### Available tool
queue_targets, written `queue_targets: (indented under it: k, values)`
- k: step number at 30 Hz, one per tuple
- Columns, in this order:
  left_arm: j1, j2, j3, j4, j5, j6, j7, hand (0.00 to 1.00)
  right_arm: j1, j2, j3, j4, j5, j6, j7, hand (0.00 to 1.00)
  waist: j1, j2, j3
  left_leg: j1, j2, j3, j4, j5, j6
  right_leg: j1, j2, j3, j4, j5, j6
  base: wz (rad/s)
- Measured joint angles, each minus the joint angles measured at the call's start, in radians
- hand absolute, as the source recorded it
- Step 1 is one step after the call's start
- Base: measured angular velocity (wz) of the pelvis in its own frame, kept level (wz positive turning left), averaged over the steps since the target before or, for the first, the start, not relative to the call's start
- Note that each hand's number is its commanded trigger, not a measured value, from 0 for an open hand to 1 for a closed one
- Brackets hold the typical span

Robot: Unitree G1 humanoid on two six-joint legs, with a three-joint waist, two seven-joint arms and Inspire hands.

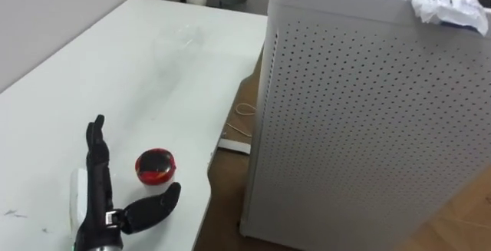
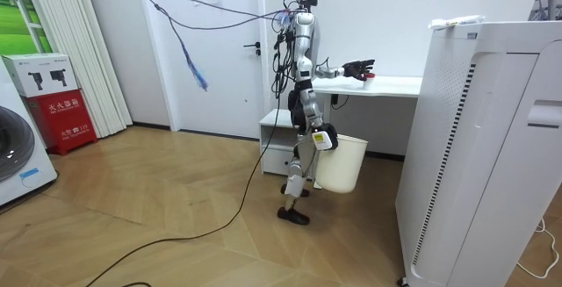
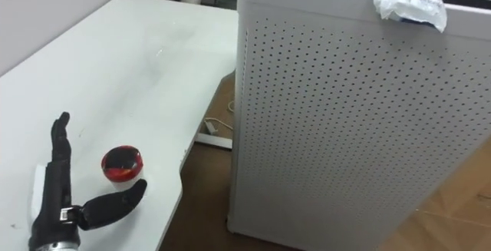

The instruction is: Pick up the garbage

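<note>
A small round red and black thing [image 1: 156,166] lies near the front edge of the white table [image 1: 153,74]. My left hand [image 1: 100,193] hovers just left of it, open, with straight fingers pointing away and the thumb stretched toward it without touching. A crumpled white wrapper [image 1: 445,1] lies on top of the tall white perforated appliance [image 1: 368,128] to the right. In the room view my right hand [image 2: 323,138] holds a white bin [image 2: 341,162] at my hip.
I stand at the table's end, with the appliance close on my right across a narrow strip of brown floor [image 1: 230,182]. A thin white strip [image 1: 77,197] runs along the back of my left hand. A white cord [image 1: 244,111] lies on the floor.
</note>
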Motion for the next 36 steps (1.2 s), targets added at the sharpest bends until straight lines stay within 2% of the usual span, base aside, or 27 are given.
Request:
queue_targets:
  k: [5,12,19,27,32,36]
  values:
    - [0.000,0.000,-0.002,0.001,0.000,0.000,-0.005,0.00,-0.002,-0.001,0.000,-0.004,0.000,0.000,0.000,1.00,-0.001,0.007,0.0031,0.002,0.004,0.001,-0.007,0.000,0.000,0.003,0.005,0.000,-0.011,0.006,-0.001,0.00]
    - [0.014,0.000,0.000,0.008,-0.022,0.000,-0.016,0.00,0.000,-0.001,-0.003,-0.004,-0.007,0.000,0.003,1.00,-0.003,0.011,0.0025,0.018,0.006,0.004,-0.015,0.001,-0.001,0.014,0.006,-0.009,-0.015,0.006,-0.001,0.00]
    - [0.042,-0.007,-0.001,0.051,-0.183,0.000,-0.019,0.00,0.013,-0.001,-0.020,-0.014,-0.040,0.000,0.007,1.00,0.001,0.014,0.0006,0.021,0.007,0.004,-0.017,0.001,-0.001,0.015,0.007,-0.003,-0.017,0.006,-0.001,-0.01]
    - [0.056,-0.004,0.009,0.065,-0.305,0.000,-0.015,0.00,0.015,-0.002,-0.020,-0.010,-0.040,0.002,0.001,1.00,0.014,0.016,-0.0019,0.032,0.010,0.012,-0.033,0.001,-0.002,0.014,0.009,0.006,-0.010,0.006,-0.001,-0.03]
    - [0.059,0.001,0.014,0.073,-0.374,-0.008,-0.016,0.00,0.021,-0.003,-0.021,-0.004,-0.052,0.016,0.001,1.00,0.013,0.006,-0.0062,0.035,0.010,0.012,-0.030,0.001,-0.002,0.016,0.009,0.003,-0.010,0.006,-0.001,0.00]
    - [0.059,0.001,0.021,0.081,-0.396,-0.021,-0.018,0.00,0.026,-0.001,-0.020,-0.008,-0.095,0.021,0.002,1.00,0.005,-0.005,-0.0016,0.050,0.011,0.016,-0.031,0.001,-0.002,0.030,0.009,0.004,-0.011,0.006,-0.001,-0.01]
